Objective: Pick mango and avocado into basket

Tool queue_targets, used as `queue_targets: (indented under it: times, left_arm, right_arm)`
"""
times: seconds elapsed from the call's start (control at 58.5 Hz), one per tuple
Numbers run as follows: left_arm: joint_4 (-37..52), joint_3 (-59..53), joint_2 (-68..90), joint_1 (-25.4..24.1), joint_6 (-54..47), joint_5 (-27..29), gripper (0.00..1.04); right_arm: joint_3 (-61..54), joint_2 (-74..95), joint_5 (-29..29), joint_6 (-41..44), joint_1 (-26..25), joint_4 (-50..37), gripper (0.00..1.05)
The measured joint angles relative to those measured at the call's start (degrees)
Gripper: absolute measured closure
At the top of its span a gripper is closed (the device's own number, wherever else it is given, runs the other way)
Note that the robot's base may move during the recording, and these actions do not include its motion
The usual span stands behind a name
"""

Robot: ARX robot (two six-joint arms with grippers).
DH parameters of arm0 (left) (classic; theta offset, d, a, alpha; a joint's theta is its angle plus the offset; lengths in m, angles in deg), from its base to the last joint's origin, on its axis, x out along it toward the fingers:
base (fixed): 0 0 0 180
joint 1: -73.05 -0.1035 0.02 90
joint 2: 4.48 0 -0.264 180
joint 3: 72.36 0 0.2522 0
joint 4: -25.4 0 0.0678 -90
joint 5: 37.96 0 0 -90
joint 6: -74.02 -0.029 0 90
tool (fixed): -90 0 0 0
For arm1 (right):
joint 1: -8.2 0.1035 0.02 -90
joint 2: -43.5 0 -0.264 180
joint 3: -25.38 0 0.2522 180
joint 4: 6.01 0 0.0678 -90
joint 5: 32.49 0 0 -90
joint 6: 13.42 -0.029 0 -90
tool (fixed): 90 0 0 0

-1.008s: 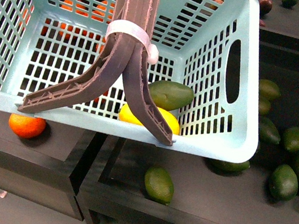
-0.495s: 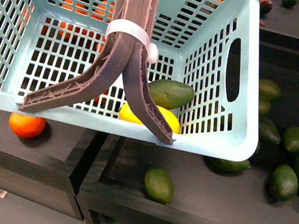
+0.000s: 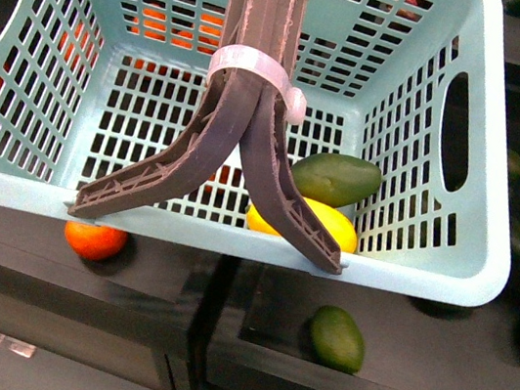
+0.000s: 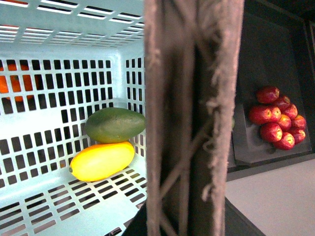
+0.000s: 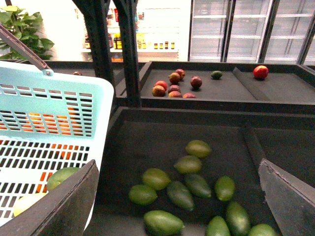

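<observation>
basket (image 3: 485, 270) shifted right; handles (image 3: 254, 105) screen mango (image 3: 319, 226); right pincer (image 5: 179, 196) spread (empty).

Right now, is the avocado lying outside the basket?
No, in the left wrist view the avocado lies inside the basket, resting against the mango.

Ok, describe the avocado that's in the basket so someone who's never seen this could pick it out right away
Find the pale teal basket with slotted walls, hung over the dark fruit bins. On its floor, in one corner, lie just two fruits that touch: the avocado and the mango. The avocado is the dark green one with a tapered end; the mango is bright yellow.
</observation>
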Motion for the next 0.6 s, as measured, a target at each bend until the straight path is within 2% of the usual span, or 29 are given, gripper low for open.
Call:
queue_targets:
  times: [0.376, 0.598]
  left_arm:
    - [0.0, 0.0, 0.0, -0.9, -0.9, 2.3, 0.99]
    - [0.0, 0.0, 0.0, -0.6, -0.6, 0.8, 0.99]
  right_arm:
    - [0.0, 0.0, 0.0, 0.0, 0.0, 0.1, 0.08]
    - [0.0, 0.0, -0.1, 0.1, 0.0, 0.1, 0.08]
